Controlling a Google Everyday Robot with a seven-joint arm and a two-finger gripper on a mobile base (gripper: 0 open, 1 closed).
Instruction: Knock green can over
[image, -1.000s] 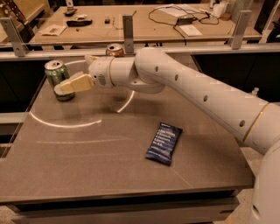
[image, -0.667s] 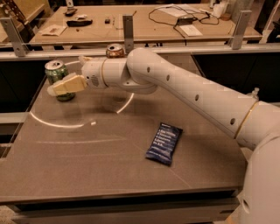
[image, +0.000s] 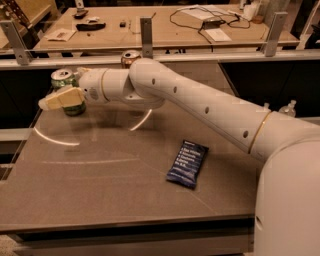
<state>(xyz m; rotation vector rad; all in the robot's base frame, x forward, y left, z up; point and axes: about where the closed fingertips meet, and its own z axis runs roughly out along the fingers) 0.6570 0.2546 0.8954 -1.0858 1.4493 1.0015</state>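
Observation:
The green can (image: 65, 81) stands upright near the table's far left corner, its silver top showing. My gripper (image: 56, 100) sits just to the right of it at mid height, its pale yellow fingers pointing left and covering part of the can's body. The white arm reaches in from the lower right across the table. I cannot see whether the gripper touches the can.
A gold-orange can (image: 130, 58) stands behind the arm at the far edge. A dark blue snack packet (image: 188, 163) lies flat on the brown table (image: 110, 190). A metal rail (image: 200, 57) runs behind the table, with a cluttered desk beyond.
My gripper has moved left towards the green can. The can still stands upright in the same place.

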